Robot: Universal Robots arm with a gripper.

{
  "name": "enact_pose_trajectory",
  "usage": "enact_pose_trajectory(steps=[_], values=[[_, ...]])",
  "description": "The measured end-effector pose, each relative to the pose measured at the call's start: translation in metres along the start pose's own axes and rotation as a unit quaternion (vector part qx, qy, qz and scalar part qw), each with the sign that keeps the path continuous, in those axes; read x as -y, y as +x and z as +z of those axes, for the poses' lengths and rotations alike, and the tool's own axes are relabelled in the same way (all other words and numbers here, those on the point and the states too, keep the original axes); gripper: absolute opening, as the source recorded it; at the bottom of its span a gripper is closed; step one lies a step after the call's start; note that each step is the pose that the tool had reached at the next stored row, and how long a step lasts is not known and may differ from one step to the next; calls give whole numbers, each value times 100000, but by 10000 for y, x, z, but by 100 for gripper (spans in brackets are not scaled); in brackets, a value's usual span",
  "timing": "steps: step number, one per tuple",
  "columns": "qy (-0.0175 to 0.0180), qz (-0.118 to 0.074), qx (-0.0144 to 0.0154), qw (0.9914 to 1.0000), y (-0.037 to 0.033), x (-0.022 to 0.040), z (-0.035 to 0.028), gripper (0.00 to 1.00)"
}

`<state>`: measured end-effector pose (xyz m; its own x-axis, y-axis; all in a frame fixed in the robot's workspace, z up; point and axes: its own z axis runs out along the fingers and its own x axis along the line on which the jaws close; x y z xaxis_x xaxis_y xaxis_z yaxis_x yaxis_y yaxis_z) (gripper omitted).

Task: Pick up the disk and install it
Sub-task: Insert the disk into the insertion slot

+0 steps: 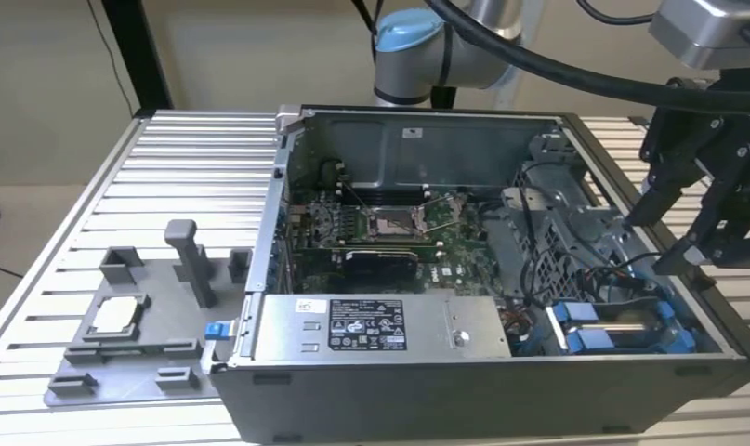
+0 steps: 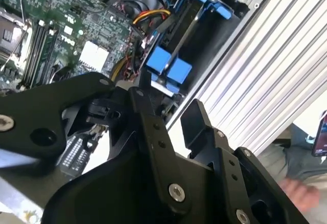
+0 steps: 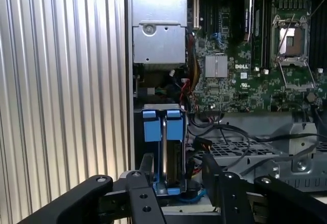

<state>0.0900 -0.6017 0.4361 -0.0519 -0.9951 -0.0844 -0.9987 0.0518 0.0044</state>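
My hand is open and empty, its two black fingers spread apart and clear of the disk, so far as both wrist views show. In the exterior view the hand hovers over the computer case's edge at the exterior view's right, just above the drive bay. The disk stands on edge in that bay, in the case's near corner at the exterior view's right. Its blue carrier tabs point up towards me, which I judge leaves them easy to grip or push. It looks seated between the bay walls rather than loose, so I judge the install is at or near its end. In the second wrist view the disk lies just past my fingertips, in line with the gap between them. Beyond the bay a tangle of cables runs across to the motherboard. The silver power supply sits along the case's near wall beside the bay. Further in is the bare processor socket. Well apart, on the slatted worktop outside the case's left end wall in the exterior view, a grey fixture tray carries a small square chip.
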Motion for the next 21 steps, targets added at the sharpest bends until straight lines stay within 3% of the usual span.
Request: enact_pose_trajectory(steps=[2, 3, 5, 7, 10, 21], values=[[22, 276, 25, 100000, -1, 0, -3, 100], [11, 341, 361, 99999, 0, 0, -3, 100], [-26, 663, 1661, 99984, 0, 3, 5, 100], [34, 1741, 2414, 99956, 1, 3, 19, 100], [184, 3213, 2562, 99915, 2, 3, 37, 100], [199, 3327, 2571, 99911, 3, 3, 38, 100]])
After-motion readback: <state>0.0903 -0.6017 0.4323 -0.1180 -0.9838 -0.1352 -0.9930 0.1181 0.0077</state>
